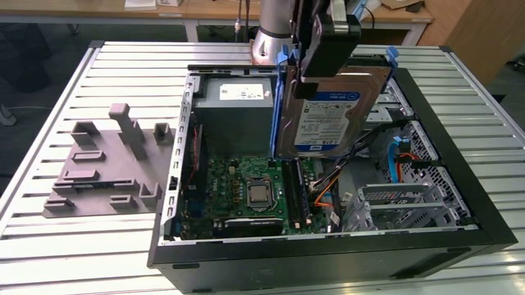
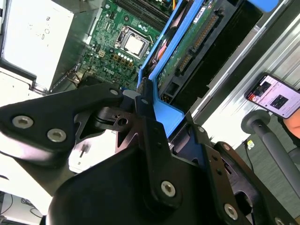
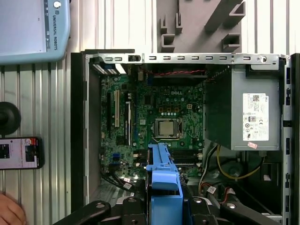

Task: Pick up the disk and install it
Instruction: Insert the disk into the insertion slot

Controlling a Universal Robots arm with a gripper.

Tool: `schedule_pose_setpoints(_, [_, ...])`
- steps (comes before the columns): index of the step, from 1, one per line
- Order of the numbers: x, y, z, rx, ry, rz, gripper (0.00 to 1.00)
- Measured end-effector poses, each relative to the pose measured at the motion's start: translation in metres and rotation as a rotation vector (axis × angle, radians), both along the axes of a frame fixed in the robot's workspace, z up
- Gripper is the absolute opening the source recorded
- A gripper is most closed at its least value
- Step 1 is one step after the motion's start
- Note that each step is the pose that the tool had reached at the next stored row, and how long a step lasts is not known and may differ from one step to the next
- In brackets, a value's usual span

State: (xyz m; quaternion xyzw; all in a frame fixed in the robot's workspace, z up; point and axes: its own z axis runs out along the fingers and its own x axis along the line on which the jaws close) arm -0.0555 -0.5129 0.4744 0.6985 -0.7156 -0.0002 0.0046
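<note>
**Floor:** What does the exterior view give you?

**Operator:** I see the arm coming straight down over the open computer case. The gripper points down, pinched on the top end of the disk. The disk hangs on edge below the fingers, just beside the power supply, on the exterior view's right. Its long axis is near upright with a slight lean, and the label faces the camera.

**Floor:** And the second wrist view?

**Operator:** I've got the black fingers pressed against the blue bracket that frames the disk. The disk runs away from them with its circuit-board side showing.

**Floor:** First wrist view?

**Operator:** The bracket is edge-on here, a narrow blue strip reaching out from the gripper over the motherboard. Off to one side on the slatted table I see a phone, with a hand near it.
</note>
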Motion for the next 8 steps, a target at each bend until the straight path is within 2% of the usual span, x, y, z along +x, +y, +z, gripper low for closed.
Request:
schedule_pose_setpoints(2, [0.0001,-0.002,-0.0001,0.0,0.0,0.0,0.36])
schedule_pose_setpoints(8, [0.0002,-0.0137,-0.0004,0.0001,0.0,0.0,0.36])
